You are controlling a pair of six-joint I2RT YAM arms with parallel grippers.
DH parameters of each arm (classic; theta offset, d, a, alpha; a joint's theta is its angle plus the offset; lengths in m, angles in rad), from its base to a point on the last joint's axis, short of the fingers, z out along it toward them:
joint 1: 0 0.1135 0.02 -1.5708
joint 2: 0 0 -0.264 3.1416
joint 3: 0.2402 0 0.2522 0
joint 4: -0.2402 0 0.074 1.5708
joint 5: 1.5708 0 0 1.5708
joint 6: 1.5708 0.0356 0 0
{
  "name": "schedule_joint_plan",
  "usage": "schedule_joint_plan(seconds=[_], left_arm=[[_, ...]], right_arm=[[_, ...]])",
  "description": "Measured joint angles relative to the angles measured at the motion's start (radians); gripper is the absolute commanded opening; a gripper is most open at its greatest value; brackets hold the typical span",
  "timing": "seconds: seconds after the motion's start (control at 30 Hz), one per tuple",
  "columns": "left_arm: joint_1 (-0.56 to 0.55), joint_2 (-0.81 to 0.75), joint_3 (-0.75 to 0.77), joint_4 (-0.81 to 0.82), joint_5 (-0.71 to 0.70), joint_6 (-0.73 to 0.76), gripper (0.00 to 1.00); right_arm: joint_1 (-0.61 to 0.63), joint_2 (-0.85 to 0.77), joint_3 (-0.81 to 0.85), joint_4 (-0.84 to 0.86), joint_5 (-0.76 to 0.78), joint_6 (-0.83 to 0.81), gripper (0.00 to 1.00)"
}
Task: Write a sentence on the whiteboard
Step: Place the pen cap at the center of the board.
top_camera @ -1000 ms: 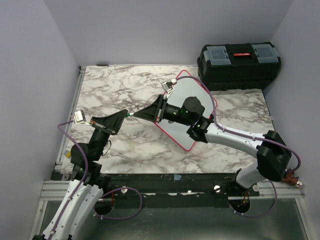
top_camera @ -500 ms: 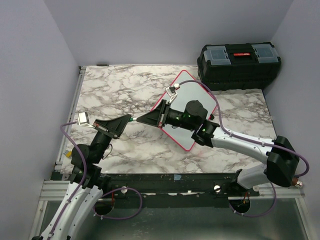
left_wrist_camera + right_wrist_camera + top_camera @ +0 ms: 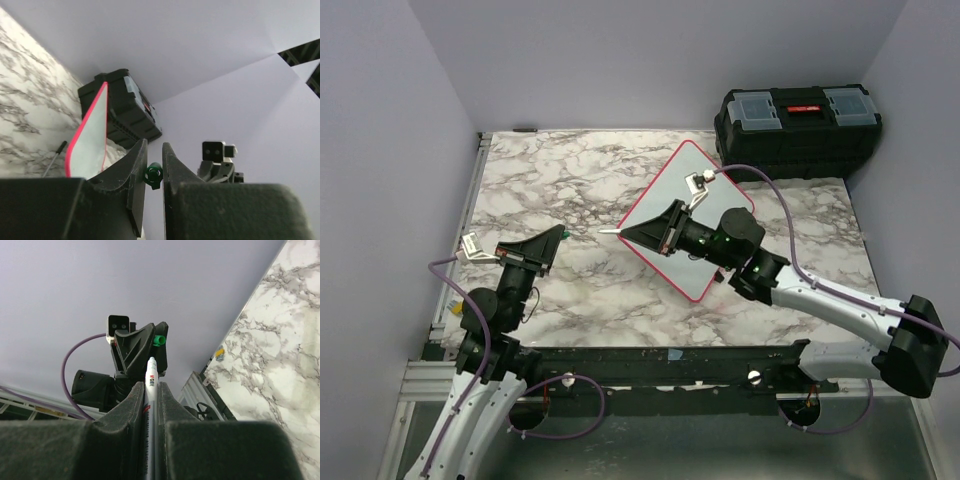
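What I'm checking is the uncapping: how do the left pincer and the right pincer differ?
The left pincer is shut on a small green cap; the right pincer is shut on a white marker. In the top view the left pincer hangs over marble table; the right pincer over the whiteboard's left corner. Both face each other, tips apart.

1. Smooth marble-patterned table [image 3: 570, 180], slight sheen
2. Smooth, glossy white face on the whiteboard [image 3: 685, 172]
3. Matt black ribbed plastic toolbox [image 3: 798, 125]
4. Smooth white plastic marker [image 3: 151, 380], green plastic cap [image 3: 152, 174]
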Motion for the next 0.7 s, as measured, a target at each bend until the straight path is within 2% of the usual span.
schedule_joint_plan(seconds=[0.33,0.7], left_arm=[[0.0,0.045,0.093,-0.216,-0.056,0.122,0.0],[0.001,0.246,0.034,-0.41,-0.082,0.155,0.0]], right_arm=[[-0.001,-0.183,-0.047,-0.178,0.097,-0.077,0.01],[-0.001,-0.338,-0.055,-0.439,0.259,-0.183,0.01]])
